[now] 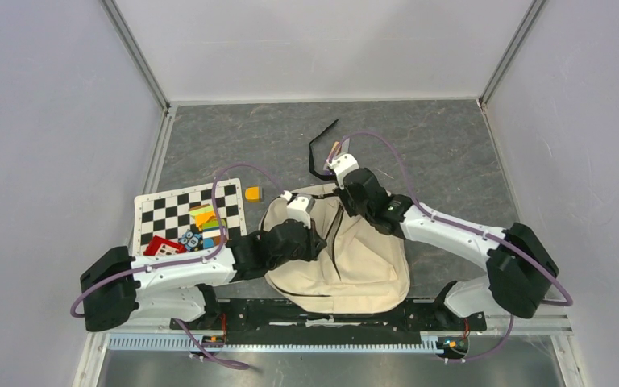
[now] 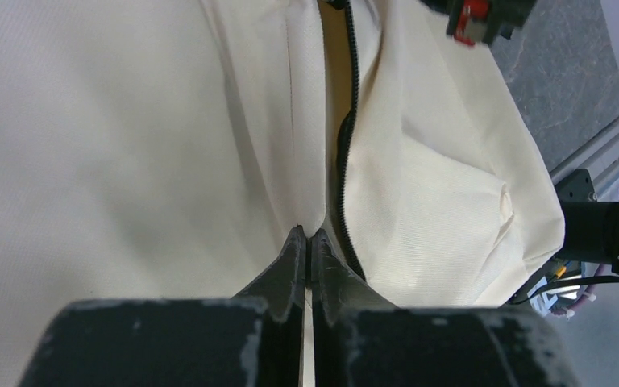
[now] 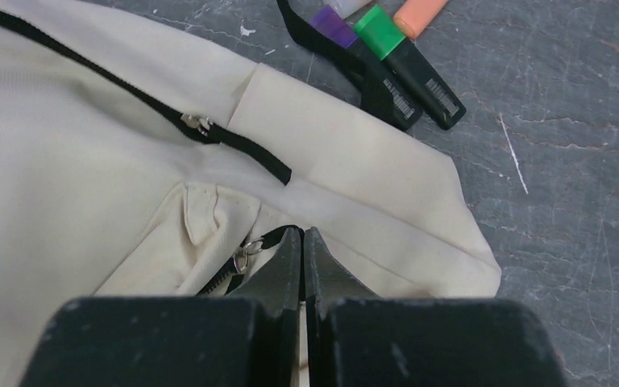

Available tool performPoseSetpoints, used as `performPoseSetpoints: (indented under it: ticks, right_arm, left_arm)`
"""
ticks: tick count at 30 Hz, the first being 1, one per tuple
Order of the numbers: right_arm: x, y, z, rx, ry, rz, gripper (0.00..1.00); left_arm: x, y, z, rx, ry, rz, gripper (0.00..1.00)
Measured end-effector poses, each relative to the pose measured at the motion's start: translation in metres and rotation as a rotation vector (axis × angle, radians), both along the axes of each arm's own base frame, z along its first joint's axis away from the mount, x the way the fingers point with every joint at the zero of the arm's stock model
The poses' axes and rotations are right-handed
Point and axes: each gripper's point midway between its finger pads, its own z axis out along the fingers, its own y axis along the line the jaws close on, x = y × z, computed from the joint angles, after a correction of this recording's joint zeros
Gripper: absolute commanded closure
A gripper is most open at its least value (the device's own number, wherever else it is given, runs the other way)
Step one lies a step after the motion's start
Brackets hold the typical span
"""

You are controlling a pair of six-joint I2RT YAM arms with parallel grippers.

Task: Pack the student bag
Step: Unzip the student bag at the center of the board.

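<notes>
Left wrist: student bag [image 2: 129, 161] fabric against closed left gripper [image 2: 307, 235].

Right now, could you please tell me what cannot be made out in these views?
Inside of the cream fabric backpack: all views, hidden by its own cloth.
Small coloured items on the black-and-white checkered mat: top view, too small, partly under left arm.
Orange highlighter pen: right wrist view, cut by top edge.

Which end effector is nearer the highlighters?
Right. The right end effector grips the black pull strap of the student bag's zipper just short of the highlighters; the left end effector grips bag fabric beside the zipper, farther from them.
</notes>
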Motion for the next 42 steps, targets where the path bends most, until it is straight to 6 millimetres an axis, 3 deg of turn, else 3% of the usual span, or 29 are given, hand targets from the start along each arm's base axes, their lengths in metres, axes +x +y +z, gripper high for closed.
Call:
performPoseSetpoints:
  ticks: [4,7,10,14,17,20,26,32,42]
  right_arm:
    - [0.014,0.004,-0.009,-0.001,0.026,-0.010,1.00]
    - [0.015,0.007,-0.007,0.006,0.036,0.001,0.63]
    - [0.016,0.004,0.003,0.020,0.032,-0.004,0.38]
    - [0.010,-0.004,0.028,0.082,0.019,-0.025,0.24]
    - [-0.002,-0.005,0.049,0.166,0.005,-0.024,0.20]
    - [-0.016,-0.001,0.057,0.207,0.016,-0.015,0.18]
    - [-0.041,0.009,0.032,0.144,0.088,-0.028,0.18]
    - [-0.049,0.005,0.002,0.016,0.139,-0.084,0.18]
    - [-0.043,0.008,0.004,-0.158,0.095,-0.172,0.20]
  left_arm:
    - [0.001,0.006,-0.003,-0.013,0.014,0.043,0.98]
    - [0.002,0.008,-0.004,-0.016,0.026,0.067,0.98]
    - [0.001,0.012,-0.007,-0.005,0.043,0.086,0.98]
    - [-0.001,0.014,-0.009,-0.014,0.069,0.115,0.98]
    - [0.000,0.014,-0.007,-0.031,0.080,0.134,0.98]
    - [0.000,0.013,-0.008,-0.040,0.090,0.144,0.98]
    - [-0.001,0.013,-0.008,-0.046,0.091,0.145,0.98]
    - [-0.001,0.013,-0.008,-0.047,0.091,0.145,0.98]
    - [0.000,0.012,-0.007,-0.050,0.089,0.147,0.98]
